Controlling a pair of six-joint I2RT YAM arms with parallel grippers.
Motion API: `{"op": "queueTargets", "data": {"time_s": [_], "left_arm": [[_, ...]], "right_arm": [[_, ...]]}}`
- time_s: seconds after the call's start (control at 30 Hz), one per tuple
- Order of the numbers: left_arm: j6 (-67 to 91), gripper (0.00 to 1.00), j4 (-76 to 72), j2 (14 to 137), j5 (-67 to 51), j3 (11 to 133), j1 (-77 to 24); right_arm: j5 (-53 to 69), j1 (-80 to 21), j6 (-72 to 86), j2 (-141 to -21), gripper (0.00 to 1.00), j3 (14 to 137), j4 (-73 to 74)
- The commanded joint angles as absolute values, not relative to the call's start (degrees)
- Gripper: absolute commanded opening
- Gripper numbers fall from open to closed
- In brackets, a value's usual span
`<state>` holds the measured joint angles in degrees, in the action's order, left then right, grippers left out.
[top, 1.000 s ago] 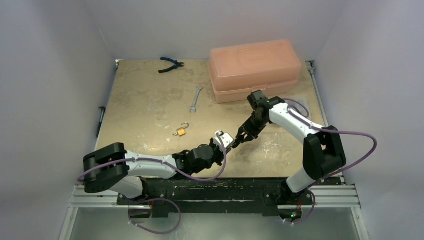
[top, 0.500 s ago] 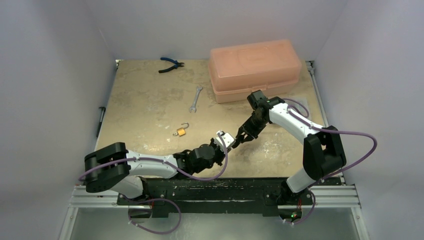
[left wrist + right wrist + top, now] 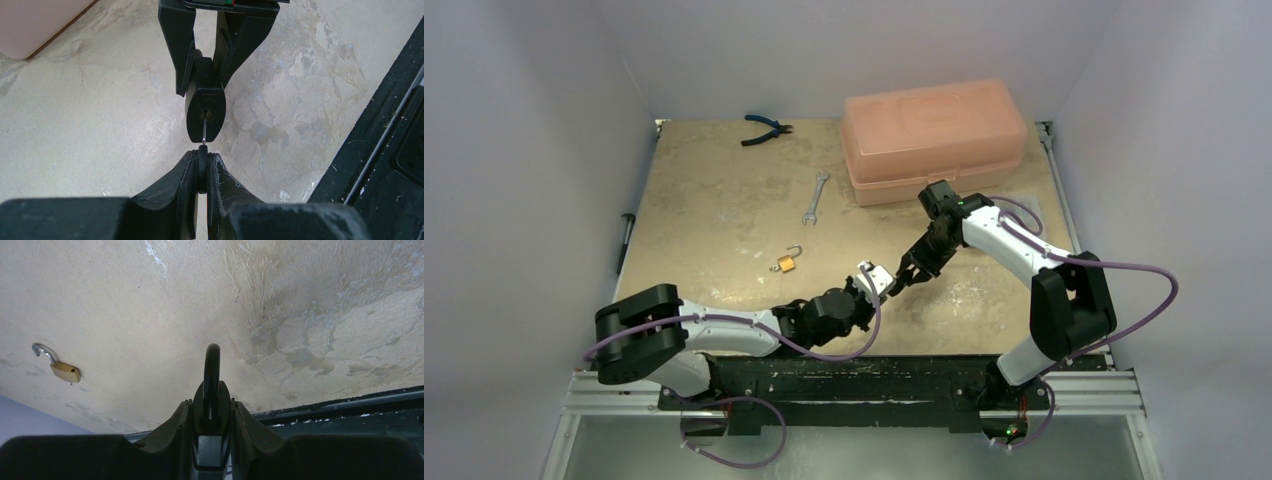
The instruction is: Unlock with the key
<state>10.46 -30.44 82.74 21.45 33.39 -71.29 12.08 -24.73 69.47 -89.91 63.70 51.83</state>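
Left wrist view: my left gripper (image 3: pixel 202 158) is pinching the key (image 3: pixel 202 174) by its black head, fingers nearly together. The thin blade is meeting the keyhole of the black padlock (image 3: pixel 205 102), which my right gripper (image 3: pixel 204 75) is clamping above the desk (image 3: pixel 90 115). A brass padlock (image 3: pixel 65 371) is lying open-shackled on the desk. The orange box (image 3: pixel 936 135) is sitting closed, its contents hidden.
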Motion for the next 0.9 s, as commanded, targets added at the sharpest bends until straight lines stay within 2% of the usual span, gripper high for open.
{"op": "queueTargets", "data": {"time_s": [0.0,0.63,0.87], "left_arm": [[11.21,0.0,-32.69,83.99,21.18,36.08,-71.28],[17.68,0.0,-33.96,86.84,24.17,38.53,-71.28],[11.49,0.0,-30.43,87.87,26.73,40.26,-71.28]], "right_arm": [[16.24,-25.24,71.08,-87.8,0.0,65.05,51.59],[16.26,-25.37,71.62,-87.46,0.0,64.86,51.28],[16.17,-25.46,71.72,-87.03,0.0,65.04,51.59]]}}
